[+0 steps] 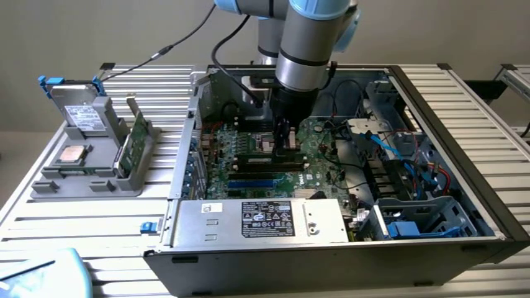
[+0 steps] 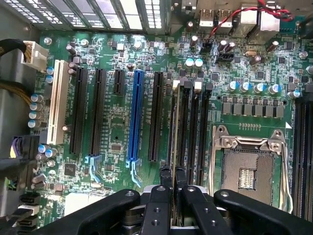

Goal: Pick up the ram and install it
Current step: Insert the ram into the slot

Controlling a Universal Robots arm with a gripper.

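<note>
My gripper (image 1: 288, 141) is down inside the open computer case (image 1: 463, 161), over the green motherboard (image 1: 319, 152). In the wrist view its black fingers (image 2: 161, 183) are shut on the ram (image 2: 174, 127). The ram appears edge-on as a thin pale strip. It stands upright along a black memory slot (image 2: 182, 122) beside the empty processor socket (image 2: 249, 169). Whether it is fully seated I cannot tell. A second green ram stick (image 1: 135, 144) stands upright in the grey holder (image 1: 83, 183) outside the case, on the exterior view's left.
The holder also carries a square silver processor chip (image 1: 73, 154) and a grey drive (image 1: 83, 115). A power supply (image 1: 260, 220) fills the case's near side. Cables and a drive cage (image 1: 422, 217) crowd its right. Black, blue (image 2: 136, 117) and white (image 2: 57, 100) expansion slots lie beside the memory slots.
</note>
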